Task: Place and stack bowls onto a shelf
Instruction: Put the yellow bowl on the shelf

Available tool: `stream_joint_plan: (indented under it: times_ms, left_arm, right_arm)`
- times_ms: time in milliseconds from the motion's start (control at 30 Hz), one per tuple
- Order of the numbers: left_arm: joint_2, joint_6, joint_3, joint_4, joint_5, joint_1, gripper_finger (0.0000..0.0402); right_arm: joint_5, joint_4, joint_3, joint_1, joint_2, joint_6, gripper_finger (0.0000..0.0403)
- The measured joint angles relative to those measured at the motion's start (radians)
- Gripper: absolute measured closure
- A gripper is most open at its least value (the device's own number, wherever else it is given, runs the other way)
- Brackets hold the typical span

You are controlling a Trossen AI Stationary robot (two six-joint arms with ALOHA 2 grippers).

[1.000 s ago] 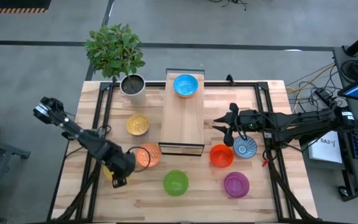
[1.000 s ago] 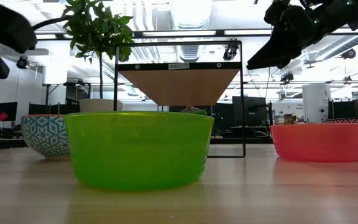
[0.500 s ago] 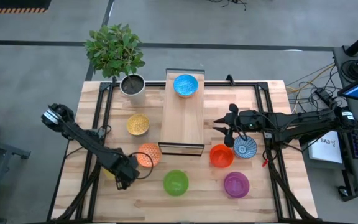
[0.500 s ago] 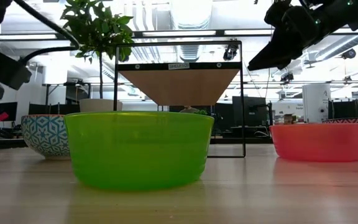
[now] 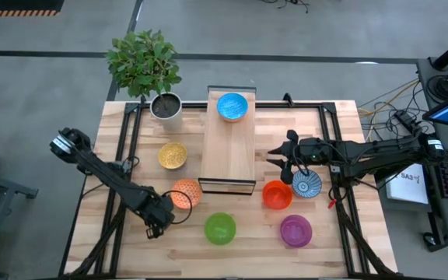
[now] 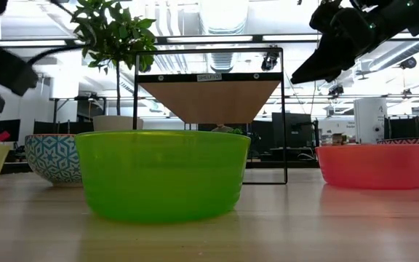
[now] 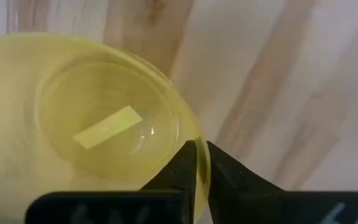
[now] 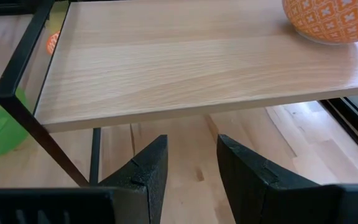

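left gripper [image 7: 201, 163]: we see it low over the bench's [image 5: 317, 257] near left corner, its fingers closed almost together on the rim of the yellow bowl [image 7: 79, 124].
yellow bowl: we find it upright at the bench's left front, just beside the orange bowl [image 5: 185, 193]; in the high view the arm covers nearly all of it.
right gripper [image 8: 188, 158]: we see it held above the bench just right of the shelf [image 5: 229, 152], fingers parted and holding nothing.
shelf: we see pale planks in a dark frame, standing mid-bench; the blue bowl [image 5: 232, 106] sits at its far end.
gold bowl [image 5: 173, 155]: we place it on the bench left of the shelf, near the white plant pot [image 5: 166, 110].
green bowl [image 5: 220, 228]: we see it on the bench in front of the shelf.
red bowl [image 5: 277, 194]: we see it by the shelf's near right corner, touching or just beside the patterned blue-white bowl [image 5: 307, 184].
purple bowl [image 5: 295, 230]: we place it at the bench's near right, in front of the red bowl.
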Motion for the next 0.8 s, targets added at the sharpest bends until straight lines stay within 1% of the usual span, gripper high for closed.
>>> stream_joint_plan:
  times_ms: [100,233,333,533,633,733,800]
  left_arm:
    - [-0.018,0.005,0.040,-0.049,0.001,0.000,0.0401]
    - [-0.034,0.008,0.128,-0.163,0.001,-0.003,0.0401]
    - [-0.043,0.009,0.211,-0.227,-0.007,-0.014,0.0402]
    - [-0.038,-0.011,0.408,-0.350,-0.061,-0.027,0.0402]
    - [-0.022,-0.002,0.508,-0.400,-0.119,-0.026,0.0401]
    - [-0.007,0.049,0.604,-0.408,-0.222,-0.026,0.0401]
    - [0.007,0.110,0.667,-0.409,-0.312,-0.025,0.0401]
  right_arm:
    - [-0.001,0.000,0.000,0.007,0.000,-0.001,0.0275]
    - [-0.001,0.000,-0.002,0.022,0.000,0.000,0.0275]
    - [-0.001,0.002,-0.002,0.026,0.000,0.000,0.0275]
    - [0.000,0.008,-0.002,0.028,0.000,-0.001,0.0275]
    - [0.000,0.008,-0.002,0.028,0.000,-0.004,0.0275]
    - [0.000,0.008,-0.003,0.028,0.000,-0.005,0.0275]
    - [-0.001,0.004,-0.003,0.028,0.000,-0.005,0.0275]
